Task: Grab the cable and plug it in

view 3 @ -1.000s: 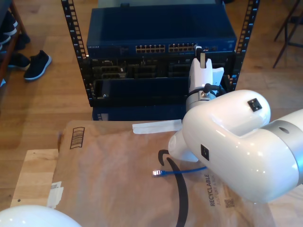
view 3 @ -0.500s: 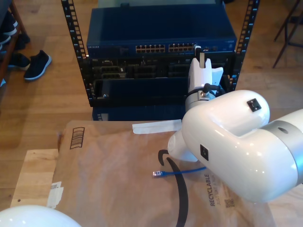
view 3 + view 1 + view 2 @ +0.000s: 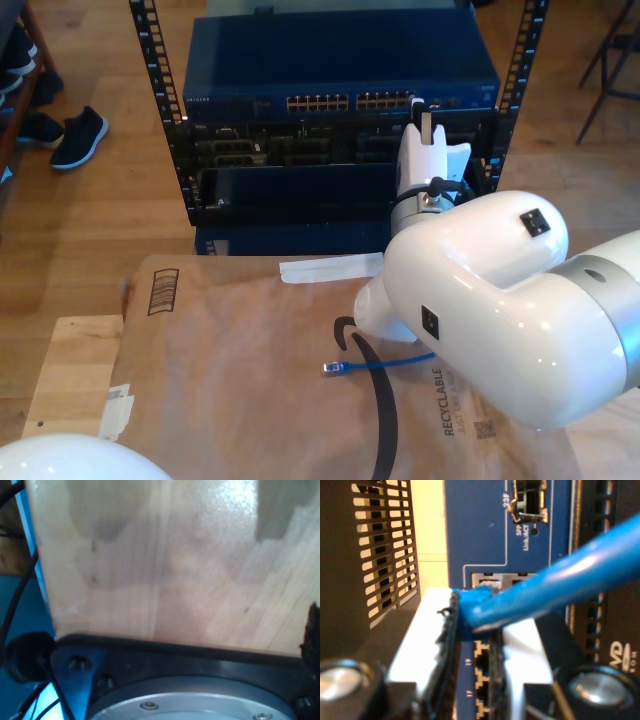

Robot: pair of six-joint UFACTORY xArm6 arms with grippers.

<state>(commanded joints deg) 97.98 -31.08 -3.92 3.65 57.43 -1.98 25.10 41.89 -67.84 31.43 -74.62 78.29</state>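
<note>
The bright-blue cable (image 3: 570, 575) runs across the second wrist view to its blue-booted plug (image 3: 470, 605). My second gripper (image 3: 472, 612) is shut on that plug, and its white fingers (image 3: 415, 645) are right up against the blue switch's port row (image 3: 482, 667). The plug tip touches a port opening; I cannot tell whether it is seated. In the exterior view my second gripper (image 3: 423, 112) stands at the right end of the switch's ports (image 3: 385, 101). The cable's other plug (image 3: 332, 368) lies loose on the brown paper (image 3: 230, 370). The first wrist view faces a wooden surface (image 3: 165, 565).
The switch sits in a black rack (image 3: 330, 150) with perforated rails (image 3: 152, 60). A thick black printed line curves over the paper. The big white arm body (image 3: 500, 310) covers the exterior view's lower right. Another arm's white dome (image 3: 60, 462) shows at the lower left; shoes (image 3: 78, 135) stand on the floor.
</note>
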